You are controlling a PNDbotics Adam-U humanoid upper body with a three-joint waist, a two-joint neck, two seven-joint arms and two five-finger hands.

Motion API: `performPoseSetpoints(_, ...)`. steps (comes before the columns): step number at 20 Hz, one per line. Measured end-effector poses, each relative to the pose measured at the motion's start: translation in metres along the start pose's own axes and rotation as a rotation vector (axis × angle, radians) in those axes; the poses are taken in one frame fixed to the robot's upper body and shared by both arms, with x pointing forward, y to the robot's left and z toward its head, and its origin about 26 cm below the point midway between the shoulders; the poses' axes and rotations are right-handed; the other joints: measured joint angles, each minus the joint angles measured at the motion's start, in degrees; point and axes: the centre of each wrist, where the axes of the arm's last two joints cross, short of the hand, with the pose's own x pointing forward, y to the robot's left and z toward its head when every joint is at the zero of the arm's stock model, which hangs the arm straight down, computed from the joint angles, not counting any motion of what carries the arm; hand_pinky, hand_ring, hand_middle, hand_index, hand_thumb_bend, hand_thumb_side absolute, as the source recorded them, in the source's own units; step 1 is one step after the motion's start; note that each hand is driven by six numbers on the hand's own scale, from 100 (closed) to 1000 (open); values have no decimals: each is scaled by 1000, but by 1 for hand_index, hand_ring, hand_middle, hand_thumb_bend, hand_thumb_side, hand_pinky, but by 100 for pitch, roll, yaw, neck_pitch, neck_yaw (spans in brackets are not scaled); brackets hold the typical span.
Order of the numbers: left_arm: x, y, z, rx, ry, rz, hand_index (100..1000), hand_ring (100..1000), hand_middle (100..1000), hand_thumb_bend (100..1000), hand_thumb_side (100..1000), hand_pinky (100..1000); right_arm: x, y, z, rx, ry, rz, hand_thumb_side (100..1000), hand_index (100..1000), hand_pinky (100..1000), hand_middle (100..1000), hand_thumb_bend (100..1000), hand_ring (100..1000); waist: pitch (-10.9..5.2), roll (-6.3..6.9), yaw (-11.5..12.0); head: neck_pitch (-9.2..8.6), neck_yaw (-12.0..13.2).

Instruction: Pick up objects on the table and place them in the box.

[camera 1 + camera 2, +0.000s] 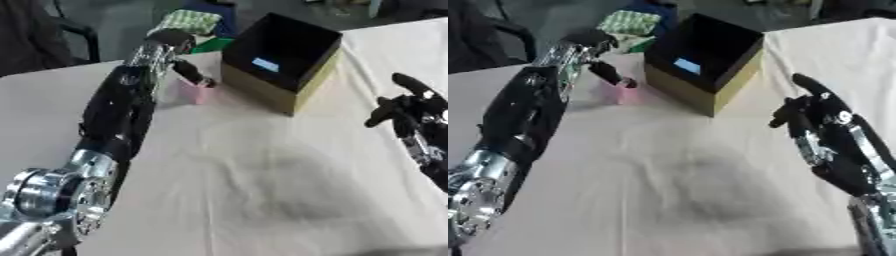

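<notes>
A small pink object (196,93) stands on the table just left of the box (278,85), a tan carton with a black inside and a small blue-white item (265,64) lying in it. My left hand (178,52) is stretched to the far side of the table, its fingers (194,74) reaching down onto the top of the pink object. Whether they close on it is not clear. My right hand (811,102) hovers at the right, fingers relaxed and holding nothing.
A green-and-white patterned packet (190,21) and a green item (213,45) lie beyond the far table edge, behind the left hand. The cream tablecloth (254,175) spreads across the near half. A dark chair (52,40) stands at the far left.
</notes>
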Motion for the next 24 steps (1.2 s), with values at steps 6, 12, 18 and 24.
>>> performPoseSetpoints(6,0,-14,-1,-4,35,38,907,672,741,446,397,729,0,0,0,1,-1,0,470,971,995,588,100,611,15,-3,-1,0,-3)
performPoseSetpoints(12,2,-30,-1,-45,36,80,906,635,702,444,390,712,0,0,0,3,-3,1,470,971,995,587,100,611,38,-7,-3,0,-7)
performPoseSetpoints(18,3,-35,-1,-41,39,100,868,550,589,311,162,669,0,0,0,3,-4,1,470,971,996,587,100,611,38,-14,-5,0,-9)
performPoseSetpoints(24,2,-31,-1,32,19,139,844,490,517,133,133,630,0,0,0,3,-5,1,470,971,997,588,100,612,44,-22,-13,0,-10)
